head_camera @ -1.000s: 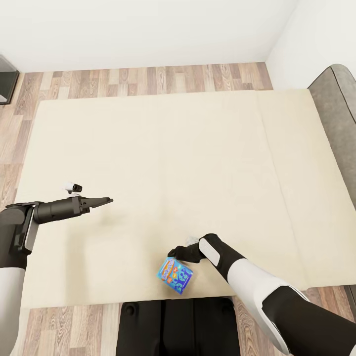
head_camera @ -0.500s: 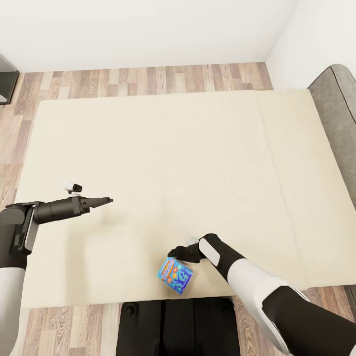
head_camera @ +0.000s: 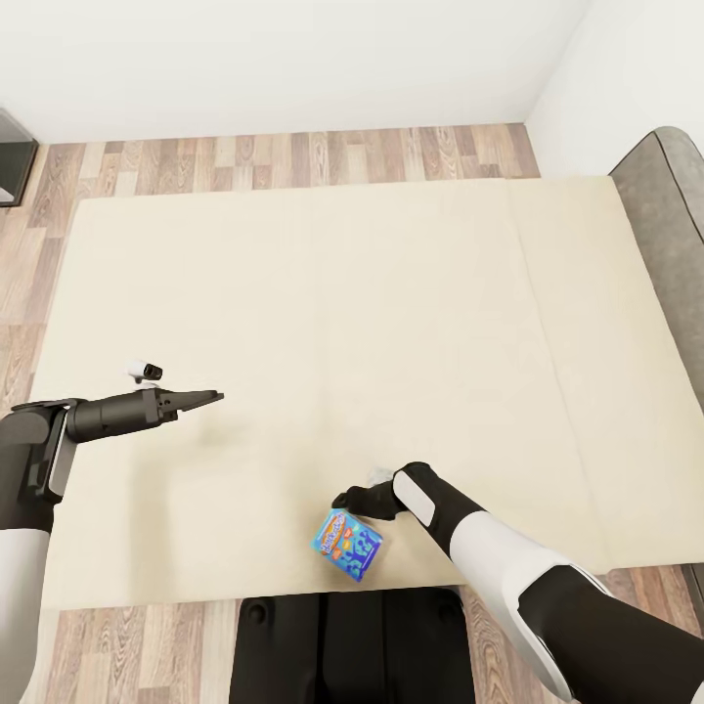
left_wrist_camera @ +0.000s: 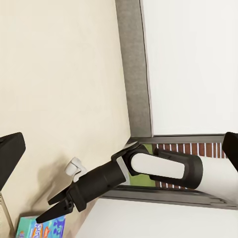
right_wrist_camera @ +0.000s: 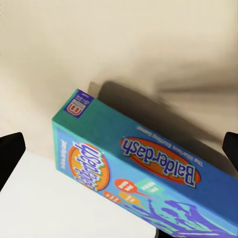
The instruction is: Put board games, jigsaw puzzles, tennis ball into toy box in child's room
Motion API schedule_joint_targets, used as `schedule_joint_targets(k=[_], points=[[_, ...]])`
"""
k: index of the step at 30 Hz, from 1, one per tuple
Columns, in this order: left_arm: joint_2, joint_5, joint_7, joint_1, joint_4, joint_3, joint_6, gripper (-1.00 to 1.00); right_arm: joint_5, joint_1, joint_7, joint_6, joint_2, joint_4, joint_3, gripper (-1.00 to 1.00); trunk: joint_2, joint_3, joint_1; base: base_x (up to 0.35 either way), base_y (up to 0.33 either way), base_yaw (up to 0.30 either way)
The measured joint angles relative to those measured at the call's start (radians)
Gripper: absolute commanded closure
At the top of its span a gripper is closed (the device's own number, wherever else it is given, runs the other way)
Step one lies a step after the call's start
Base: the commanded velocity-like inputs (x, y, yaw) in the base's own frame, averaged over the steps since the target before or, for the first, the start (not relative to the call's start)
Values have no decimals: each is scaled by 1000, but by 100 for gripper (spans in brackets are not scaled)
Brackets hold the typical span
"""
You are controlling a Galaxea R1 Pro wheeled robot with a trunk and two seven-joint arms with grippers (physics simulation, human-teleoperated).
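Below, beige bed point(head_camera: 323, 293) on plank floor point(head_camera: 284, 156); right jaws wide open at blue board game point(head_camera: 347, 545), left wide open.

the bed point(head_camera: 323, 323) has a plain beige mattress that spreads wide across the head view, with wood plank floor point(head_camera: 284, 161) beyond its far edge and a grey headboard point(head_camera: 670, 225) along the side away from the dark cabinet corner. one blue board game point(head_camera: 347, 545) with orange print rests on the mattress close to the near edge, far from the headboard. in the right wrist view the board game point(right_wrist_camera: 148, 183) sits tilted, one edge raised off the beige surface.
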Motion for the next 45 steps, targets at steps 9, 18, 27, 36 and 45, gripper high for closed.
schedule_joint_targets(k=[9, 18, 27, 36, 45], points=[[0, 0, 0, 0, 0, 0, -1, -100, 0, 0, -1, -1, 0, 0, 1, -100, 0, 0, 0, 0, 9, 0], [0, 0, 0, 0, 0, 0, -1, -100, 0, 0, -1, -4, 0, -1, 0, -100, 0, 0, 0, 0, 0, 0], [0, 0, 0, 0, 0, 0, 0, -100, 3, 16, -2, -7, 0, -2, -1, -100, 0, 0, 0, 0, 0, 0], [0, 0, 0, 1, 0, 0, 0, -100, 4, 22, -2, -9, 0, -1, -1, -100, 0, 2, 0, 0, 0, 0], [0, 0, 0, 1, 0, 0, 0, -100, 5, 23, -2, -9, 0, -2, 0, -100, 0, 14, 0, 0, 0, 0]])
